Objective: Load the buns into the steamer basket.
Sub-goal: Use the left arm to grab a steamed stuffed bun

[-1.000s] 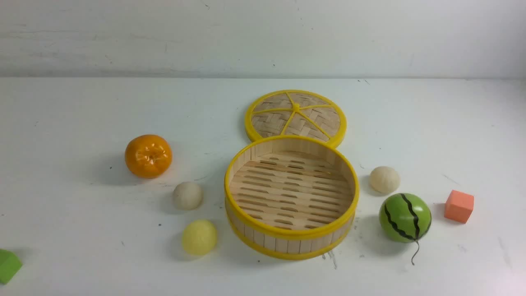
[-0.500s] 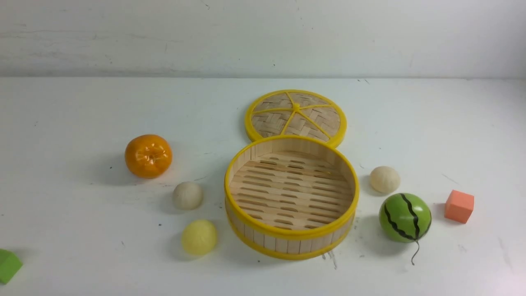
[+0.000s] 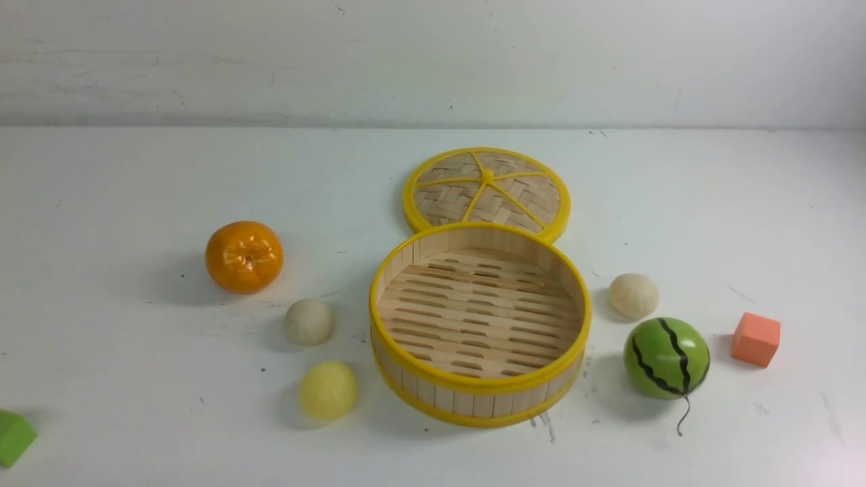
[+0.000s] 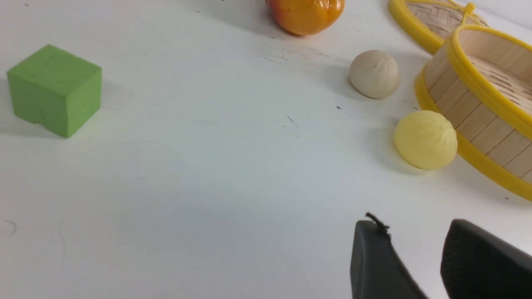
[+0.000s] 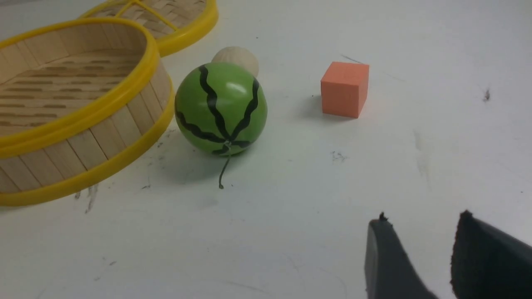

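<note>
buns (image 3: 309,322) lie clear of the left end effector (image 4: 411,234) and right end effector (image 5: 422,226), both parted, empty.

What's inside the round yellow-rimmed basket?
The steamer basket shows only its own slatted floor, with nothing on it. Its near wall covers a thin strip of floor at the front, so that bit is unseen.

Green block (image 3: 13,438), cut by front view's edge; cream bun (image 5: 237,55), half hidden behind watermelon ball (image 5: 220,108)
</note>
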You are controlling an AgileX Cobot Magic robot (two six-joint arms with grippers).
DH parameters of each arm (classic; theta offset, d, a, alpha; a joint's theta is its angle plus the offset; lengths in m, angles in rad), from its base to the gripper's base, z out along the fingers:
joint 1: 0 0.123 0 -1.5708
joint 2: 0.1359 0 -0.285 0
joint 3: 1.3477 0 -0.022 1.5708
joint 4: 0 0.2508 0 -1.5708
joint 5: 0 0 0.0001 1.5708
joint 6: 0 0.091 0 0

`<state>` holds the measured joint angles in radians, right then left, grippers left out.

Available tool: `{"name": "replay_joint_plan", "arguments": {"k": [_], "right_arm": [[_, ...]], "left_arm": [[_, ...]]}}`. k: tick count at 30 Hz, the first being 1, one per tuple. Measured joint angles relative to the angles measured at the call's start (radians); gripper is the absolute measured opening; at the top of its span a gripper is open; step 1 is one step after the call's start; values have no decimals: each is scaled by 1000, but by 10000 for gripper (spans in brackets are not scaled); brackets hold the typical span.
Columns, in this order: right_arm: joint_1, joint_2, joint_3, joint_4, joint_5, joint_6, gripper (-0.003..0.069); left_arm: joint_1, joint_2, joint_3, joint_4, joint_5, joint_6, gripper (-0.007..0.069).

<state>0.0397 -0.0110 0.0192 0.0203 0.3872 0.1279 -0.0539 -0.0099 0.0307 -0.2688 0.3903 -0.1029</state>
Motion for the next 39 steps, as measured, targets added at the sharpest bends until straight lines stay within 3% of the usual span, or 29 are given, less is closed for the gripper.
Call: {"name": "replay_joint_plan", "arguments": {"k": [3,9,12,16,19,23,25,28,33,38,39], "right_arm": [[0,0,0,0,0,0,239],[0,0,0,0,0,0,239],[0,0,0,0,0,0,239],[0,0,0,0,0,0,239],[0,0,0,0,0,0,239],[0,0,0,0,0,0,239],[0,0,0,0,0,0,239],[0,0,0,0,0,0,239],[0,0,0,0,0,0,239],[0,0,0,0,0,0,239],[0,0,0,0,0,0,239]], "left_arm": [[0,0,0,-37,-39,-14,237],[0,0,0,-339,-164,-160,237],[0,0,0,-499,-302,-199,237],[0,0,-44,-586,-256,-217,202],[0,12,-114,-582,-160,-170,155],[0,151,-282,-540,65,-8,45],[0,316,-395,-487,226,64,-6],[0,544,-530,-375,410,109,-13],[0,896,-661,-218,467,151,-13],[-13,1148,-761,-260,452,230,-13],[-59,1214,-795,-299,444,270,-13]]}}
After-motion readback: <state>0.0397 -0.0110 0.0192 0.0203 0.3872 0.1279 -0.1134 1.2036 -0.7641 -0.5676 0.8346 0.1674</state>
